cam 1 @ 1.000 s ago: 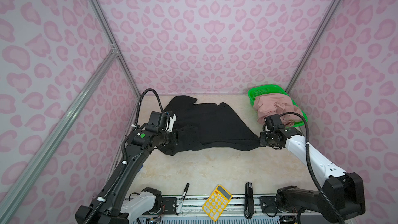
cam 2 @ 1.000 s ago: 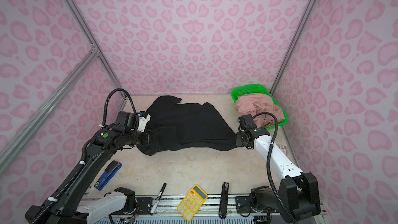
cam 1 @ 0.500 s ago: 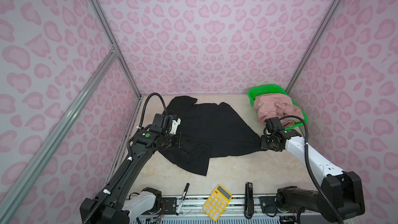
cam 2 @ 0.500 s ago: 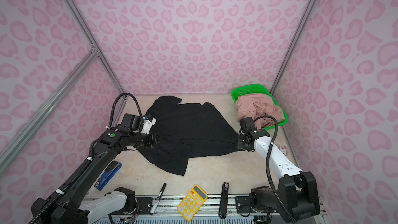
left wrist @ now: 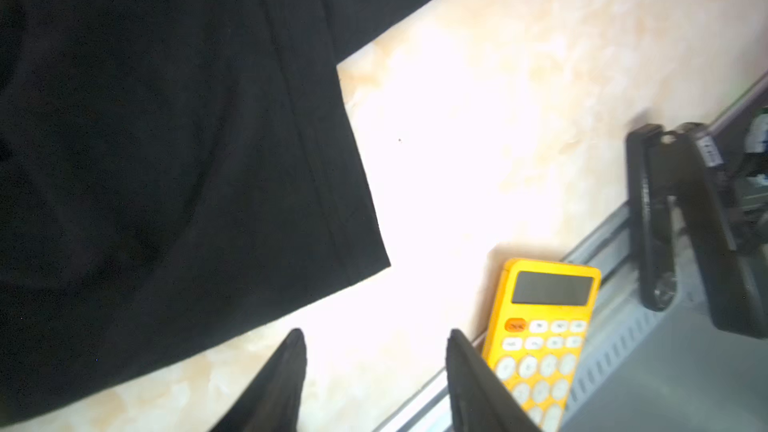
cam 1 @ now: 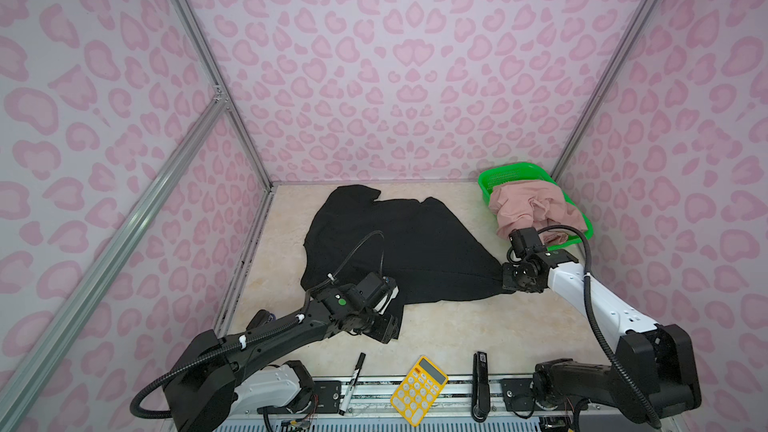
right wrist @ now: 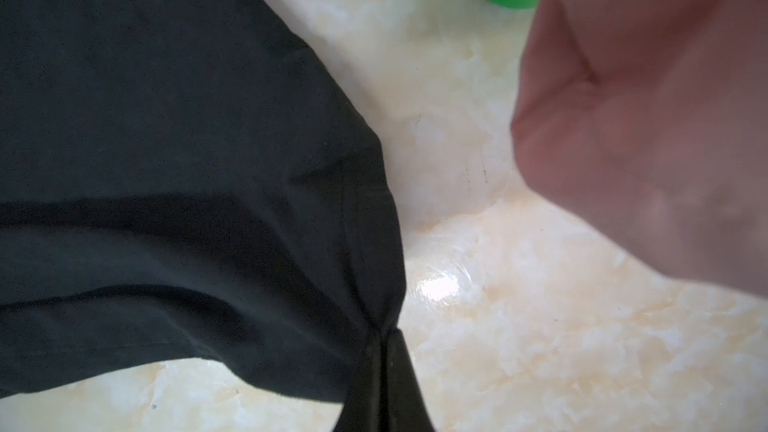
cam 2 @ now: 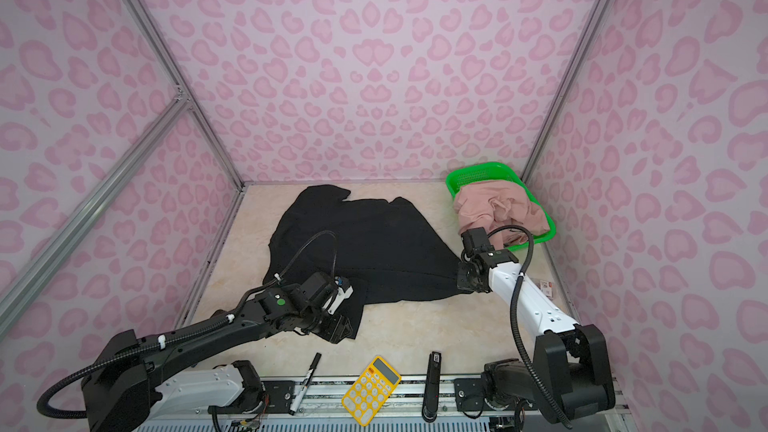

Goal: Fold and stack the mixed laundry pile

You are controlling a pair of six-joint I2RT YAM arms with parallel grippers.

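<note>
A large black garment (cam 1: 415, 243) (cam 2: 374, 243) lies spread over the middle of the table, with one flap reaching toward the front. My left gripper (cam 1: 384, 328) (left wrist: 374, 338) hovers open at that flap's front corner; in the left wrist view nothing is between its fingers and the black garment (left wrist: 166, 160) lies beside them. My right gripper (cam 1: 505, 280) (right wrist: 382, 347) is shut on the right corner of the black garment (right wrist: 166, 160), pulling it taut. Dusty-pink shorts (cam 1: 536, 211) (right wrist: 644, 118) sit heaped in the green basket (cam 1: 511, 172) at the back right.
Along the front edge lie a black marker (cam 1: 351, 382), a yellow calculator (cam 1: 419, 390) (left wrist: 540, 326) and a black stapler (cam 1: 480, 384) by the metal rail. Pink patterned walls close in the left, back and right sides. The right arm's cable loops in front of the basket.
My left gripper came down toward the front and centre, opening at the front corner of the garment's flap. The right gripper stayed shut on its corner, barely moving.
</note>
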